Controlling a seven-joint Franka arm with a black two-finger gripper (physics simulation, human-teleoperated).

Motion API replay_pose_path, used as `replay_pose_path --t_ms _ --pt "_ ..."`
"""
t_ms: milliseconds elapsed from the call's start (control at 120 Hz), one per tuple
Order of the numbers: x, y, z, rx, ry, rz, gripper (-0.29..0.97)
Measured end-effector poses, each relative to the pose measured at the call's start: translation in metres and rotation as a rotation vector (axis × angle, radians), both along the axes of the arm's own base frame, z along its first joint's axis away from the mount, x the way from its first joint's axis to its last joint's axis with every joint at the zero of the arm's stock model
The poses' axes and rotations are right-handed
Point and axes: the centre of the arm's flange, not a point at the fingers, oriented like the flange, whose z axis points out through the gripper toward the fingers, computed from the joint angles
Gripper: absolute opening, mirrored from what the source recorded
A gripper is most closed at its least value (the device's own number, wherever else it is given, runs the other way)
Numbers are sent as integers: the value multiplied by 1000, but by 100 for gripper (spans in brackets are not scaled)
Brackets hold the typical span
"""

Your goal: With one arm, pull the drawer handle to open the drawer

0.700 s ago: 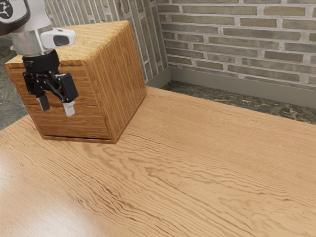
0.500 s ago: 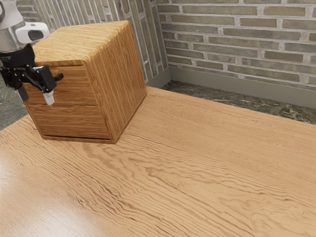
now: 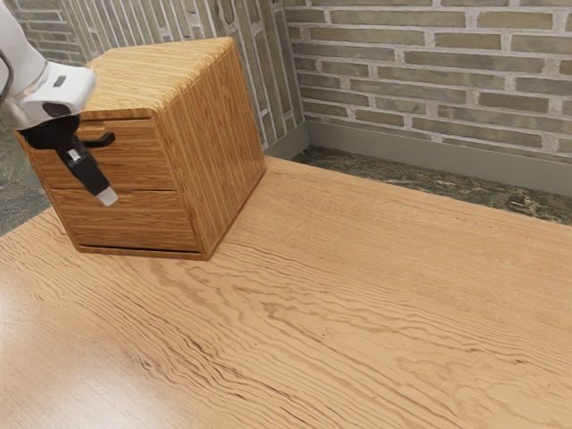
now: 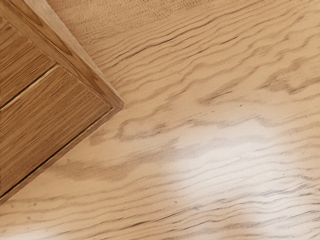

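Observation:
A wooden cabinet (image 3: 201, 134) stands at the table's far left in the exterior view, with two drawer fronts, both flush. A small black handle (image 3: 101, 140) sticks out of the upper drawer (image 3: 130, 161). My gripper (image 3: 105, 195) hangs in front of that drawer, just left of the handle and below it. It is tilted and seen edge-on, one white-tipped finger (image 3: 107, 197) covering the other. It holds nothing and reads as open. In the wrist view the cabinet's lower corner (image 4: 107, 100) and the lower drawer front (image 4: 45, 120) lie under my hand.
The wooden table (image 3: 357, 304) spreads wide to the exterior view's right and front. A brick wall (image 3: 429, 63) runs along the back, with a dark floor strip (image 3: 429, 179) below it. The cabinet's side faces the open tabletop.
My hand moved a little left in front of the drawer fronts, then turned about a quarter turn and tilted, so its two spread fingers now line up. Both drawers have stayed still.

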Motion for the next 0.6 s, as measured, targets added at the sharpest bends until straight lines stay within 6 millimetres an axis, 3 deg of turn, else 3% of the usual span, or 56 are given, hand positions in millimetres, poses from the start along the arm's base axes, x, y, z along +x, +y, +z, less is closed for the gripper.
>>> replay_pose_path --t_ms 83,283,492,600 --pt "3 24 3 40 -74 -87 68" --pt "18 40 17 185 -155 -346 67" --pt "-1 75 25 306 -151 -479 53" --pt "-2 86 22 341 -137 -545 47"
